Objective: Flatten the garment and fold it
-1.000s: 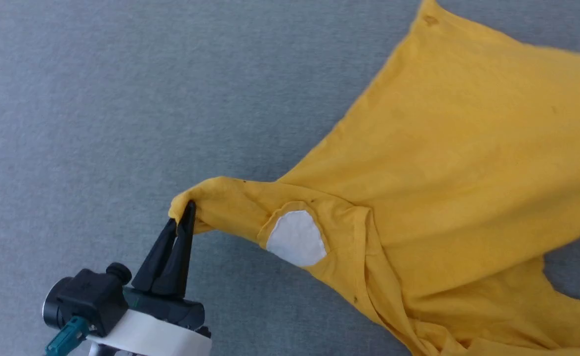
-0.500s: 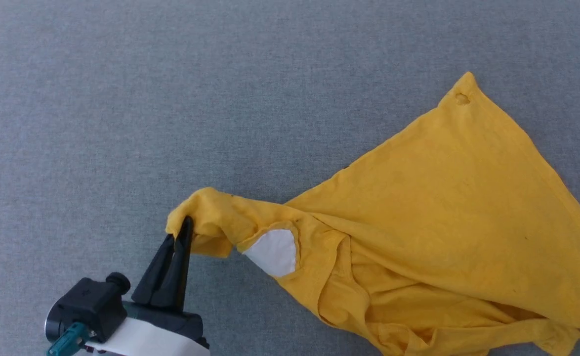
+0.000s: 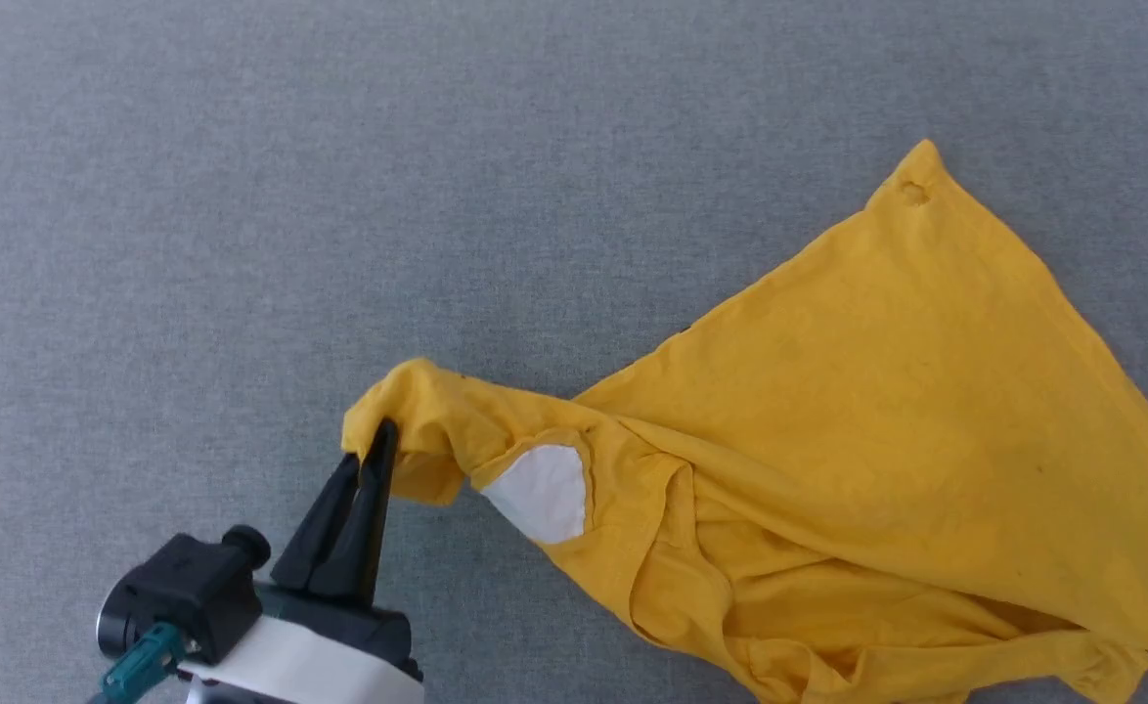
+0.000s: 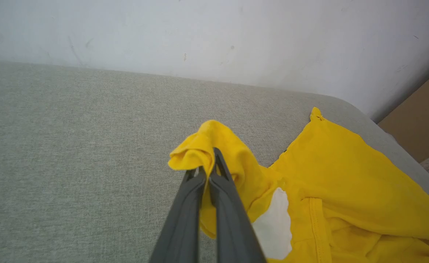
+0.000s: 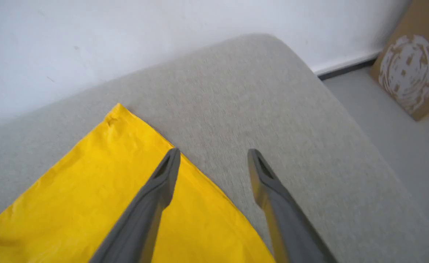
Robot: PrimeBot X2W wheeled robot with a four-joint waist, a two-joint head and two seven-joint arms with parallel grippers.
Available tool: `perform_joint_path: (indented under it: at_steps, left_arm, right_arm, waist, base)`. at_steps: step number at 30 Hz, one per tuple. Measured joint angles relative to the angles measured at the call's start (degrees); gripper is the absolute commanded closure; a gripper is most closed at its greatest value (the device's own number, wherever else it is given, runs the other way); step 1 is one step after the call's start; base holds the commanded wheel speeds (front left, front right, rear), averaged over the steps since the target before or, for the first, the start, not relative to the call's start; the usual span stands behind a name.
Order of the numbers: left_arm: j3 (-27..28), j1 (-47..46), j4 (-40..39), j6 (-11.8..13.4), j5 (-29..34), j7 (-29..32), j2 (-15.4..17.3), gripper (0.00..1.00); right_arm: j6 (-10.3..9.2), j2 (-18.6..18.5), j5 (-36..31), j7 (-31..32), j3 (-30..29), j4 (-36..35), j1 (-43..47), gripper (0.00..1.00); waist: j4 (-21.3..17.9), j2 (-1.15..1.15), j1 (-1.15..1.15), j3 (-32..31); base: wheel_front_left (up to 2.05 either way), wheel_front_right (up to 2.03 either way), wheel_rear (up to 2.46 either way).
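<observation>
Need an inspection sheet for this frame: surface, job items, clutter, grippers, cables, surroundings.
Surface: grey fabric surface, rounded far corner.
Job's things: yellow T-shirt, rumpled, not flat and not folded; far corner spread out, white patch facing up.
Clutter: nothing seen.
Grippers: left gripper shut on a bunched fold of the T-shirt beside the white patch; right gripper open over the T-shirt's edge, holding nothing.
Cables: teal plug at the left wrist; no loose cable seen.
Surroundings: white wall behind the surface; cardboard box standing by it on the floor.
</observation>
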Motion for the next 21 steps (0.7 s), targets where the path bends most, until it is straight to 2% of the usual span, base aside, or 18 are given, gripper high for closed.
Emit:
perform_joint_path:
  at_steps: [3,6,13,17,21]
  left_arm:
    - [-0.3,-1.29,-0.64,0.03,0.86,-0.01,-0.04,1.0]
    - [-1.12,-2.91,-1.07,0.0,1.57,0.02,-0.2,1.0]
    - [-3.48,-6.5,-1.18,-0.93,3.5,0.64,-1.56,1.0]
    - [-4.68,-8.11,-0.7,-1.45,3.9,0.76,-2.78,1.0]
    - [-5.71,-9.01,0.22,-1.89,3.91,0.58,-3.91,1.0]
  right_arm:
    - [0.0,-3.8,0.41,1.57,-0.97,-5.58,-5.51,0.0]
    - [0.0,-7.13,-0.79,3.12,2.3,-6.01,-13.11,0.0]
    - [0.0,-11.29,-5.3,9.0,15.71,5.33,-28.03,0.0]
    - [0.0,-13.46,-7.42,12.35,21.57,12.02,-32.01,0.0]
    - [0.0,-15.58,-8.36,12.82,24.63,16.39,-33.95,0.0]
  waist:
    - [0.43,0.0,0.0,1.02]
    - [1.15,0.0,0.01,2.34]
    - [3.91,0.0,0.02,5.48]
    - [6.04,0.0,0.02,7.0]
    - [8.13,0.0,0.01,8.41]
  base:
    - [0.0,0.0,0.0]
    - [0.0,0.0,0.0]
    - [0.0,0.0,0.0]
    - [0.0,0.0,0.0]
    - [0.0,0.0,0.0]
